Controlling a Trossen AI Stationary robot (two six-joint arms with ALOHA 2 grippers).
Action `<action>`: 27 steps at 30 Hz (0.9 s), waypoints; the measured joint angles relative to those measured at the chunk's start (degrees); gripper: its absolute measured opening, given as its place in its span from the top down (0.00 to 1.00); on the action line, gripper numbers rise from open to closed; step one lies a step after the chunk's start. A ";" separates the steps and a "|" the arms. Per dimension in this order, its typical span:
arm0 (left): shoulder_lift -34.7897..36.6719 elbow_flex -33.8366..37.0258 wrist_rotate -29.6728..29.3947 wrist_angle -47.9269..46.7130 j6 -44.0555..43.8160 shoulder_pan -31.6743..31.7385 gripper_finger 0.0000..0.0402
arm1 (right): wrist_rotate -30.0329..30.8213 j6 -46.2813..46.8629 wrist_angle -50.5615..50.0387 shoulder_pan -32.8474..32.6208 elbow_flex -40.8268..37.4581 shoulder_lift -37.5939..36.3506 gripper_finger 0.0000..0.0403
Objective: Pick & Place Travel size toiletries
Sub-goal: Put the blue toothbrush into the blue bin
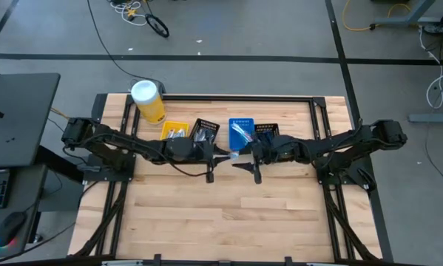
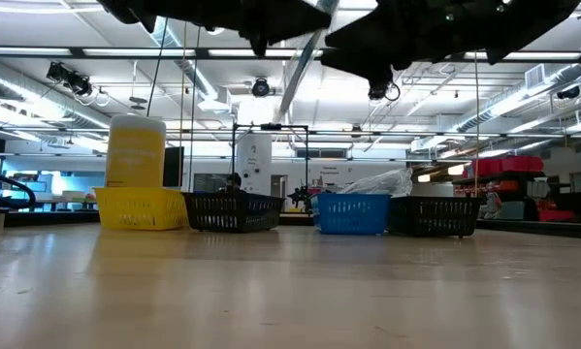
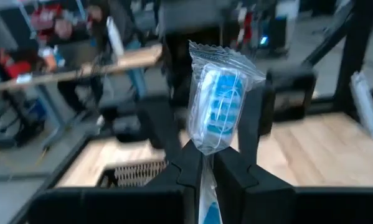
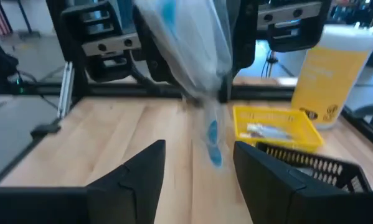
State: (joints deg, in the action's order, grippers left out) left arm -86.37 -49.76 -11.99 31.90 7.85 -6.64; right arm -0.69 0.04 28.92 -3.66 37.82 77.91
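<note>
The wrapped toothbrush (image 3: 216,102), light blue inside clear plastic, is gripped by the left tool (image 3: 202,165), whose two fingers are clamped on the wrapper just below the brush head. In the high view the toothbrush (image 1: 234,155) shows as a pale speck above the worktop (image 1: 228,214), at about the centre of the worktop's far half, just at 6 o'clock of the blue bin (image 1: 241,131). The right wrist view shows the same toothbrush (image 4: 192,50) hanging in the air, its blue handle end down, above bare wood.

The right tool (image 4: 195,168) faces it from close by with its fingers spread wide and nothing between them; in the high view this tool (image 1: 252,168) sits just at 3 o'clock of the left one (image 1: 222,159).

Four bins stand in a row along the far edge: a yellow bin (image 1: 174,130) at 9 o'clock with small silvery items in it, then a black bin (image 1: 205,131), the blue bin with clear-wrapped items rising over its rim, and a second black bin (image 1: 268,131) at 3 o'clock. A yellow canister (image 1: 149,101) with a white lid stands at 10 o'clock of the yellow bin, near the worktop's far left corner.
</note>
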 joint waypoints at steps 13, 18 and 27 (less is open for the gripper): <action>0.00 0.02 2.19 3.65 1.58 0.34 0.92 | -2.39 1.14 17.25 1.27 0.00 8.56 0.52; 0.00 0.02 2.20 3.63 1.86 0.31 0.92 | -5.48 1.09 17.91 2.32 0.00 9.22 0.63; 0.00 0.02 2.61 3.34 1.16 0.34 0.91 | -8.97 0.78 18.43 3.68 0.02 9.22 0.85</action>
State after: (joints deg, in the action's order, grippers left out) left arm -86.37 -49.74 -9.39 35.25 9.01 -6.31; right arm -9.66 0.82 47.35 0.02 37.85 87.13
